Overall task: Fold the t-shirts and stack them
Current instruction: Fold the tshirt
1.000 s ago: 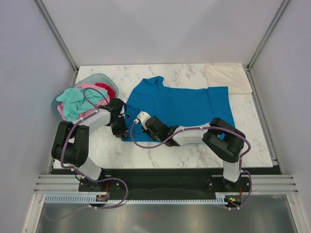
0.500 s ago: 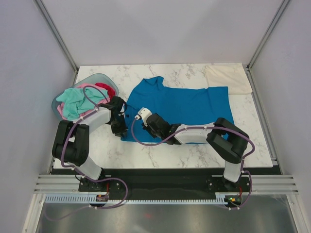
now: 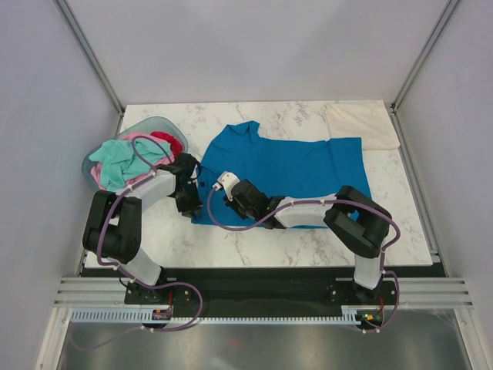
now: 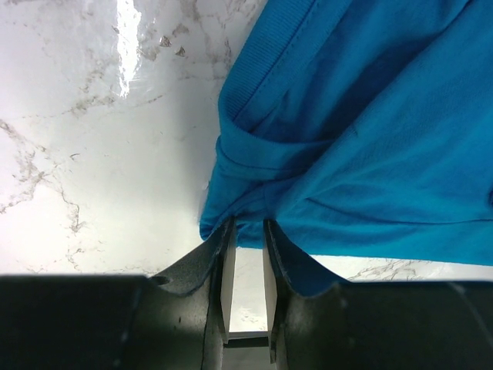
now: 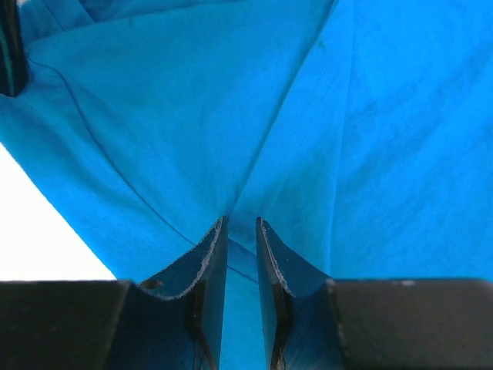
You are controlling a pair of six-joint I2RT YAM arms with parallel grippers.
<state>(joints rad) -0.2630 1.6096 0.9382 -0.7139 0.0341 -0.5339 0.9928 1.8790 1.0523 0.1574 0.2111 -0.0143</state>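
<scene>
A bright blue t-shirt (image 3: 293, 166) lies spread flat on the marble table, collar toward the far left. My left gripper (image 3: 191, 205) is at its near left corner. In the left wrist view my left gripper (image 4: 246, 228) is slightly open, with the bunched blue edge (image 4: 370, 116) at its tips. My right gripper (image 3: 240, 202) is on the near hem just to the right. In the right wrist view my right gripper (image 5: 240, 223) is slightly open at a ridge of the blue cloth (image 5: 192, 100). A folded cream t-shirt (image 3: 362, 123) lies at the far right.
A pale blue-grey oval basket (image 3: 146, 123) stands at the far left, holding mint green (image 3: 115, 162), pink (image 3: 139, 139) and red (image 3: 171, 142) shirts. Bare marble (image 3: 231, 239) runs along the near edge. Grey walls close in on three sides.
My right gripper has barely moved. My left gripper has barely moved. The shirt lies as before.
</scene>
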